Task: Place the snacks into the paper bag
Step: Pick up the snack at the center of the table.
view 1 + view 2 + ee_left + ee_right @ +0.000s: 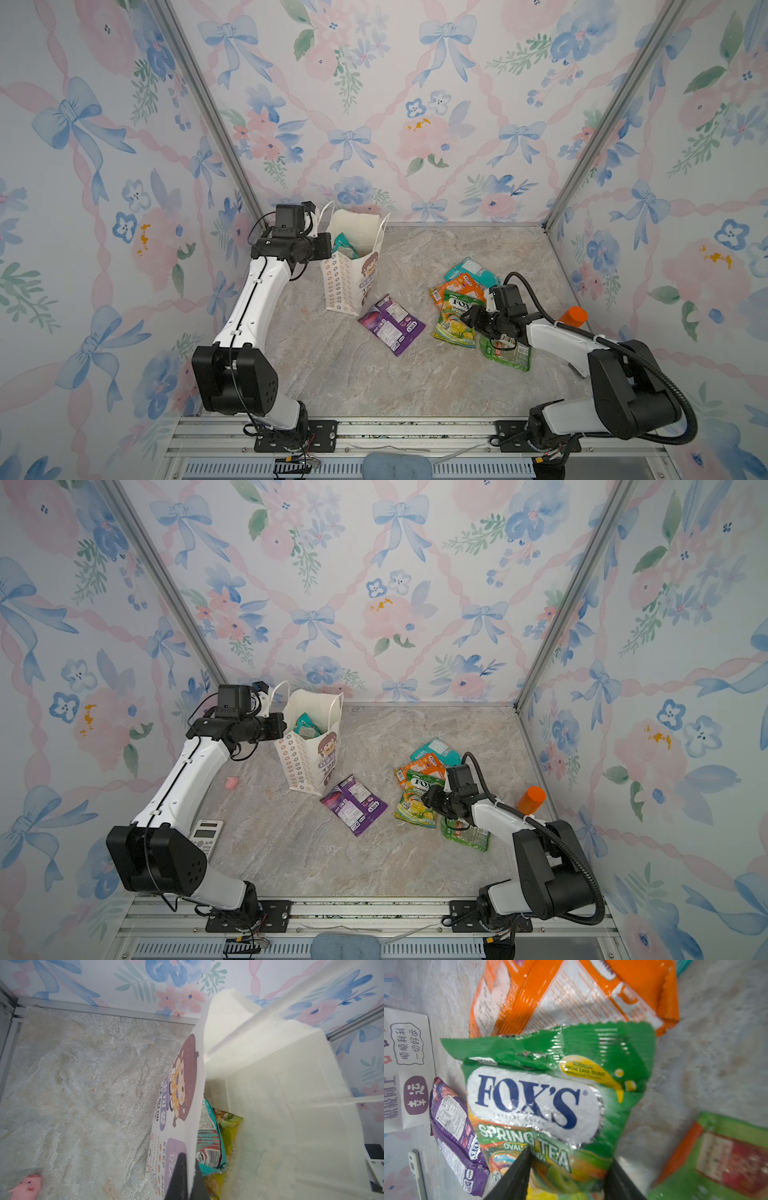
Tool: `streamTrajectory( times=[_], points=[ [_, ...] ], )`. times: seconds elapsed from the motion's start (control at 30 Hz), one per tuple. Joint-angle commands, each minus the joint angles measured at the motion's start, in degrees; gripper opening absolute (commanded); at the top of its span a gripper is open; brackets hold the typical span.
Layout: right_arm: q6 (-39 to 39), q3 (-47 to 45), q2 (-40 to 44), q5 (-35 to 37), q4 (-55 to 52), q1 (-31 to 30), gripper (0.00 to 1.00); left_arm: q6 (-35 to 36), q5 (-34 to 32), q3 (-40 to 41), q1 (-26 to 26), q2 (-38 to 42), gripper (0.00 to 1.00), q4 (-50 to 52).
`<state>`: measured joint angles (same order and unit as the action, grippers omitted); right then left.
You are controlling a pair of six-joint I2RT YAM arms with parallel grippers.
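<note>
The paper bag [351, 286] stands upright at the back left, mouth open. My left gripper [191, 1169] is shut on the rim of its printed left wall [176, 1105]. Inside it lie a teal pouch [209, 1142] and a yellow-green pouch [229, 1132]. To the right, loose snacks lie on the table: teal [469, 268], orange [455, 286], a green FOX'S pouch [453, 322] and another green one [509, 355]. A purple pouch [390, 324] lies in front of the bag. My right gripper [571, 1157] is down on the green FOX'S pouch [550, 1095]. Its jaws stand apart with the pouch's lower part between them.
An orange cylindrical bottle [573, 316] stands behind my right arm near the right wall. A small pink pig toy [232, 783] and a white calculator [205, 835] lie at the left, beside my left arm. Floral walls close in three sides.
</note>
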<state>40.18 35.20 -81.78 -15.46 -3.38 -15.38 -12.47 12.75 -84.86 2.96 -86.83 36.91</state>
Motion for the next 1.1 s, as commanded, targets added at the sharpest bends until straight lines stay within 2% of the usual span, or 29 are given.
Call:
streamTrajectory(
  times=[0.0,0.23,0.47,0.73,0.87,1.07],
  points=[
    [1.1,-1.1,-1.2,-2.2,3.4,0.6,0.44,0.9,1.4,0.3,-0.1,-0.3,0.00,-1.7],
    [1.0,-0.4,1.8,-2.3,2.0,0.7,0.00,1.0,1.4,0.3,-0.1,-0.3,0.00,-1.7],
    [0.5,3.6,9.9,0.1,-4.4,-1.2,0.00,1.0,1.5,0.3,-0.1,-0.2,0.00,-1.7],
    [-1.8,16.0,16.4,7.0,-12.9,-8.2,0.00,0.8,1.8,0.2,0.0,-0.1,0.00,-1.7],
    [-4.1,25.1,15.7,10.4,-14.2,-11.7,0.00,0.7,2.3,0.2,0.0,0.0,0.00,-1.7],
    [-8.8,40.6,9.3,12.0,-12.0,-16.9,0.00,0.4,2.8,0.1,0.2,0.0,0.00,-1.7]
  ],
)
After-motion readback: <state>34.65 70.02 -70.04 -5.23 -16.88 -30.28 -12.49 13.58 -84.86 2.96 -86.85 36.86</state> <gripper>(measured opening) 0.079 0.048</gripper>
